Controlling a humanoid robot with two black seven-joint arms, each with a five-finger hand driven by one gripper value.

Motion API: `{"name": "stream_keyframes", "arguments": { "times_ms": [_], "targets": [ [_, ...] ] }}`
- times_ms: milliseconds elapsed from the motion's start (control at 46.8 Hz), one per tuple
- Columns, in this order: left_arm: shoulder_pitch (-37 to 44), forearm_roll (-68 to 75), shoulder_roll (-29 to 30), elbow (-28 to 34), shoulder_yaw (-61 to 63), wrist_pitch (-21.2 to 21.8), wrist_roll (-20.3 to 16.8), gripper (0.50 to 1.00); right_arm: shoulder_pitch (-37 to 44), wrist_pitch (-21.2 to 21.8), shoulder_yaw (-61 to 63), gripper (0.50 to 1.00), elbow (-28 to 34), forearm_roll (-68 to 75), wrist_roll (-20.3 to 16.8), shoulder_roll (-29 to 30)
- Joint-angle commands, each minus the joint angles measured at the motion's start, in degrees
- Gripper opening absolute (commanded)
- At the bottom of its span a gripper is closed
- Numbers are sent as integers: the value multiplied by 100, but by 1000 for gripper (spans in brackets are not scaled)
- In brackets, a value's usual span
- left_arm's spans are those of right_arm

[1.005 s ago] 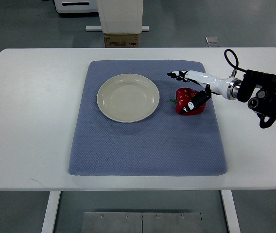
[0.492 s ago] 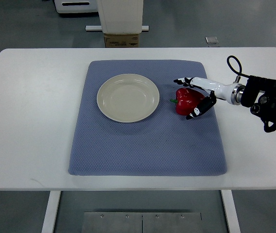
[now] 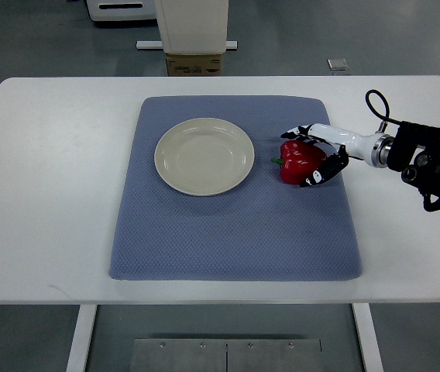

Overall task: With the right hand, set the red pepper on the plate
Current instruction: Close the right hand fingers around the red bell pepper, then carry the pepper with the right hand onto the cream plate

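The pepper (image 3: 298, 161) is red and glossy, with a short green stem pointing left toward the plate (image 3: 204, 156). It lies on its side on the blue mat (image 3: 235, 225), just right of the plate and apart from its rim. No part of the pepper rests on the plate.

The right hand (image 3: 314, 155) enters from the right edge on a white forearm joined to a black wrist unit. Its fingers (image 3: 293, 133) curve over the far side of the pepper, and the thumb, with a black tip, sits against the near right side. The digits are partly curled around the pepper and appear to touch it on both sides. Whether the grasp is firm cannot be determined from this view; the pepper rests on the mat.

The plate is round, cream-coloured and empty, placed in the upper left-centre area of the mat. The mat lies flat on a white table (image 3: 49, 194).

Count of items:
- Pepper: one.
- Plate: one.
- Mat: one.
- Table: one.
- Robot hand in view: one, the right.

Beyond the far table edge, a white stand with a cardboard box (image 3: 194, 63) at its base stands on the grey floor.
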Motion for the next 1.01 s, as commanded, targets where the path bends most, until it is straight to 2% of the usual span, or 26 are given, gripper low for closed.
{"name": "stream_keyframes", "arguments": {
  "times_ms": [0, 86, 299, 406, 471, 684, 984],
  "targets": [
    [0, 0, 0, 0, 0, 1, -4, 1000, -1, 2, -1, 880, -4, 0, 0, -2],
    [0, 0, 0, 0, 0, 1, 4, 1000, -9, -6, -1, 860, -22, 0, 0, 6],
    [0, 0, 0, 0, 0, 1, 4, 1000, -9, -6, -1, 740, -40, 0, 9, 15],
    [0, 0, 0, 0, 0, 1, 4, 1000, -1, -6, -1, 609, -40, 0, 18, 6],
    [0, 0, 0, 0, 0, 1, -4, 1000, -1, 3, -1, 500, -40, 0, 18, -2],
    [0, 0, 0, 0, 0, 1, -4, 1000, 131, 3, -1, 500, -40, 0, -43, -11],
    [0, 0, 0, 0, 0, 1, 4, 1000, 553, -6, 43, 500, -31, 26, -316, 50]
  ]
}}
